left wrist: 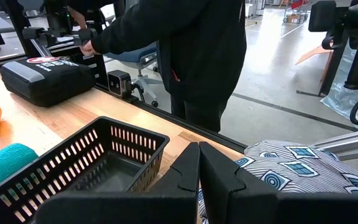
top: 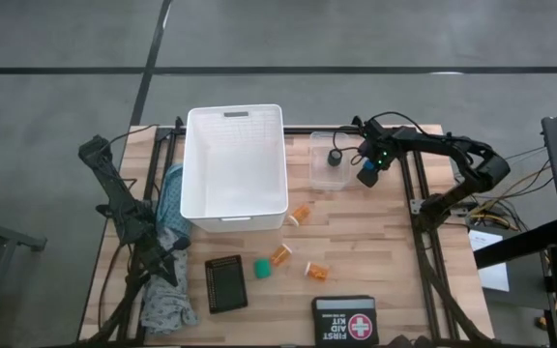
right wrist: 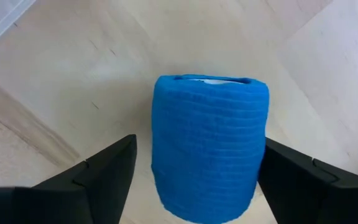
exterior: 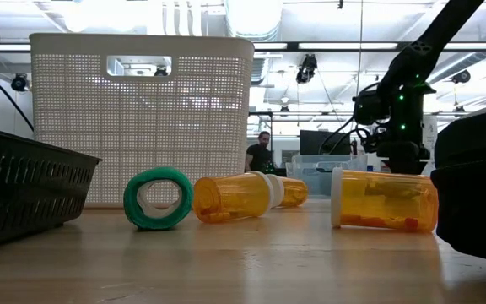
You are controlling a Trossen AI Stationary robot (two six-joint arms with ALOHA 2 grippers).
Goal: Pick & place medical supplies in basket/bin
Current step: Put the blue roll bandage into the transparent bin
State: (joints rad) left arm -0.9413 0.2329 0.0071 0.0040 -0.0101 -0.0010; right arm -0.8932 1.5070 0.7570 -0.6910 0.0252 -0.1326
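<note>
Here, a ribbed blue roll [right wrist: 209, 146] lies on its side on pale wood.

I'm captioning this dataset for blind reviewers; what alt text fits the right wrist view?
A blue bandage roll lies on its side on the pale wooden table, filling the middle of the picture. The right gripper has its two dark fingers open on either side of the roll, with a gap visible only on the left.

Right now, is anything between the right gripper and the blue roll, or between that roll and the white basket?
Nothing separates the right gripper from the blue roll: its open fingers flank the roll. Toward the white basket, the clear tub lies between.
</note>
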